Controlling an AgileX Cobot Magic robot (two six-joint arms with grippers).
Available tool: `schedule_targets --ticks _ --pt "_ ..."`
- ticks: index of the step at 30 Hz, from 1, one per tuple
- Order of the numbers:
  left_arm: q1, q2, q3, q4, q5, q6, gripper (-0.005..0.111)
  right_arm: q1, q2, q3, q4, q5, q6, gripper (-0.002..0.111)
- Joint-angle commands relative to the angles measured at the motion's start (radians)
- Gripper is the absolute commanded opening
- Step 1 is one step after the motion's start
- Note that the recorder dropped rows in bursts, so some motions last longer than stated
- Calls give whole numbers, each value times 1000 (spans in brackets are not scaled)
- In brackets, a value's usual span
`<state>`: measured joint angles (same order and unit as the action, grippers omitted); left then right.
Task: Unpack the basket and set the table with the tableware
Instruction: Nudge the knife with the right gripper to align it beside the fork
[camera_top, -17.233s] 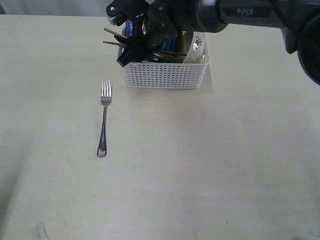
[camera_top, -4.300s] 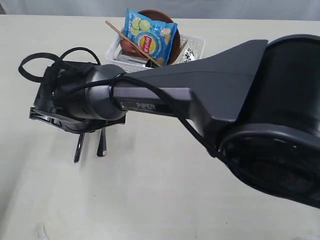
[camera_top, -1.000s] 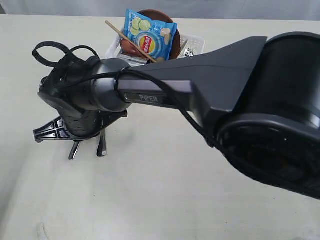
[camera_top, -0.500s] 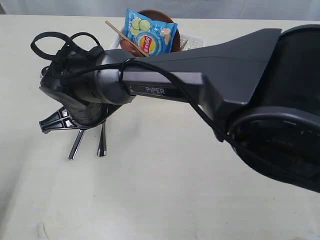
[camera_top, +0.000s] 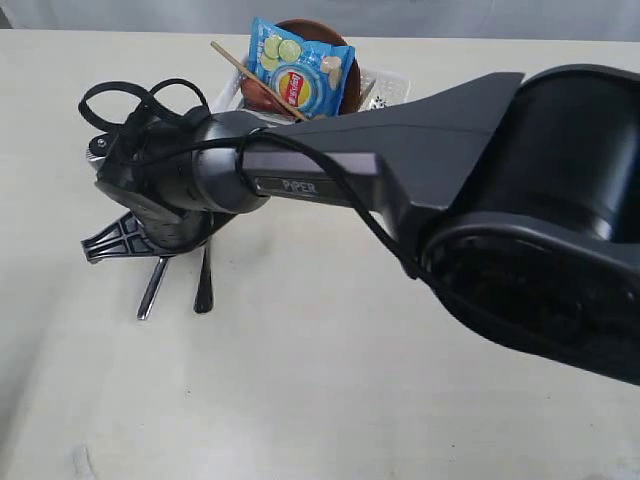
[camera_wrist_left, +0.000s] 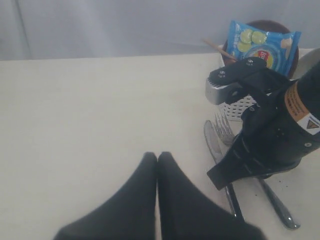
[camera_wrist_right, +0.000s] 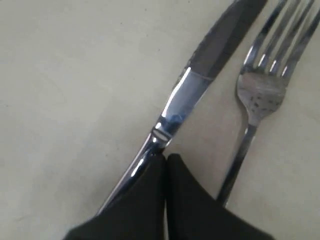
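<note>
Cream-white matte tabletop (camera_top: 330, 400) carries the steel knife (camera_wrist_right: 197, 80) just beside the steel fork (camera_wrist_right: 260, 90); the right gripper (camera_wrist_right: 166, 161), clenched empty over the knife handle, appears finished placing and must next reopen right there, low over the tabletop.

My exterior camera sits high and faces down across the tabletop (camera_top: 300, 400) toward the basket (camera_top: 228, 100) at the far side. The right arm (camera_top: 450, 150) passes close to that lens and blocks much of what it sees. The left wrist camera rides low, looking past the left end effector (camera_wrist_left: 157, 159) across the tabletop at the basket. The right wrist camera hangs very close, facing almost straight down past the right end effector (camera_wrist_right: 166, 159). All three views share the knife (camera_wrist_right: 200, 75) and fork (camera_wrist_right: 260, 90) lying near the basket. The exterior and left wrist views also share the basket itself.
</note>
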<state>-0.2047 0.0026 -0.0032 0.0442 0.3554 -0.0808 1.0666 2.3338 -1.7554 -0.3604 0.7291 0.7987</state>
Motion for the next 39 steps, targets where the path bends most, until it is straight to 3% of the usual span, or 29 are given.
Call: schedule_targets --ticks 1,14,22,27,39 --pt "-5 -3 3 8 -11 -4 0 -6 12 -25 -4 -12 0 -1" --pt "-5 -3 3 8 -11 -4 0 -6 -19 -37 -30 14 0 -1" --pt "-5 -3 3 8 -11 -4 0 -9 -87 -33 -138 187 -4 -1" --pt "-5 -3 3 8 -11 -4 0 -18 -85 -33 -134 200 -18 -1" --pt "-5 -3 3 8 -11 -4 0 -60 -82 -33 127 189 -81 0"
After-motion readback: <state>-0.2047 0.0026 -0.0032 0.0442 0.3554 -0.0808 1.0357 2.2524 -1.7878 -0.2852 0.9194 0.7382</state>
